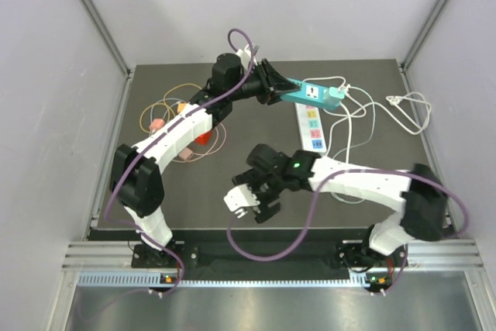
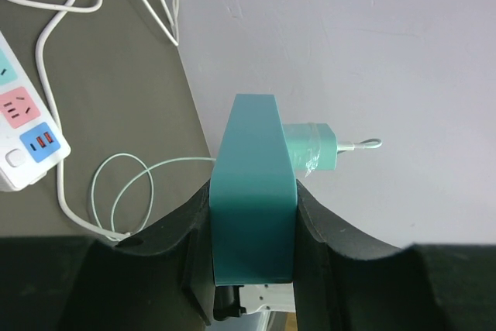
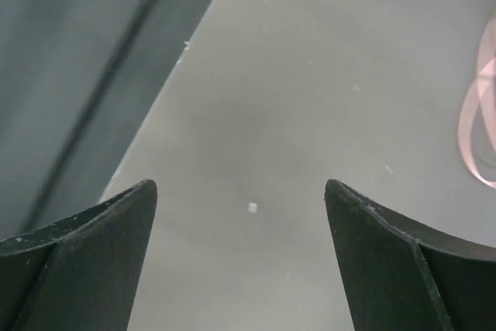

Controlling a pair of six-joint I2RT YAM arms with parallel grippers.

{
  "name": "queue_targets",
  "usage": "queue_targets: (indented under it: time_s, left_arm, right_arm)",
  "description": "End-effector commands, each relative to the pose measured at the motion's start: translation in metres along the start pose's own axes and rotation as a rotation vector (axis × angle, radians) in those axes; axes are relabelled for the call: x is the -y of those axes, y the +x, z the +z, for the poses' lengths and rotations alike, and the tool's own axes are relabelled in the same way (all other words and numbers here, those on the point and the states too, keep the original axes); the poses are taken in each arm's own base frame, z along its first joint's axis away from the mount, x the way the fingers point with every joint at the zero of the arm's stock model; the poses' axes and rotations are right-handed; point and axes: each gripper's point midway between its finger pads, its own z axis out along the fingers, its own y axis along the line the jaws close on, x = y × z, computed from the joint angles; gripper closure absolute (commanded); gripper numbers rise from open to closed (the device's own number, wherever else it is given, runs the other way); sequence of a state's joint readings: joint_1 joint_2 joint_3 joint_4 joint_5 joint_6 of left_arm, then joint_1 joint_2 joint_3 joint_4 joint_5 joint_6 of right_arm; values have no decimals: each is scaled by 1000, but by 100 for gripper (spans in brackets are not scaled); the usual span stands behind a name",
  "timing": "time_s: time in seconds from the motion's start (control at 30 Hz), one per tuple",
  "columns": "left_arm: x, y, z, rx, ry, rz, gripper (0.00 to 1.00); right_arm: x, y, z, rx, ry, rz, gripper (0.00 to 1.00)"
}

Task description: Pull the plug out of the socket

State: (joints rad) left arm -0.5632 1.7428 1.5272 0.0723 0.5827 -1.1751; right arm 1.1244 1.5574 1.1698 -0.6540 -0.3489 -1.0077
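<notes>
Right now we judge the task to be at its bracing stage. Our left gripper (image 2: 254, 218) is pinched on the near end of the teal socket (image 2: 254, 184), one black finger on each long side, and holds it above the counter (image 1: 155, 83) close to the far edge, about midway along it. We think it is held by that end so the other end stays free. The teal plug (image 2: 310, 149) is seated there, sticking out sideways from the socket with its thin white cord (image 2: 360, 145) trailing off.

A raised and clamped socket should not slide when the plug is tugged, and lifting it keeps the plug above the white power strip (image 1: 310, 125) lying on the counter just below.

Our right gripper (image 1: 254, 201) hangs with its fingers spread and nothing between them. It is over bare counter toward the middle of the near edge, well apart from the socket. A pink cord (image 3: 480, 129) lies at the edge of its wrist view.

Next, in our judgement, the right arm needs to travel to the plug, close on its body and not the cord, and pull straight out.
</notes>
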Motion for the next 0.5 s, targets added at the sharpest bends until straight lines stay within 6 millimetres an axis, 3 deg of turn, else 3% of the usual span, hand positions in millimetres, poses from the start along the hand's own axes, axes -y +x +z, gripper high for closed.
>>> queue_targets:
  time_s: [0.0,0.03,0.1,0.13,0.23,0.3,0.4,0.47]
  left_arm:
    - [30,-7,-14,45,73,76,100]
    - [25,-6,-14,44,62,87,100]
    - [17,-6,-13,45,36,94,100]
    - [12,-6,-13,48,23,107,100]
    - [2,-5,-9,41,3,118,100]
    - [-2,-3,-9,31,-6,123,100]
    - [-12,2,-8,12,-21,138,100]
    - [-16,6,-8,-11,-25,159,100]
  right_arm:
    - [-24,-12,-60,109,-25,42,12]
    - [-41,-17,-83,161,-59,43,11]
    - [-42,-11,-113,175,-38,86,11]
    - [-58,-9,-132,157,-51,72,11]
    - [-55,-9,-178,163,30,78,11]
    - [-41,-6,-211,164,145,103,11]
    - [-7,11,-271,131,493,220,7]
    - [4,22,-290,108,606,279,6]
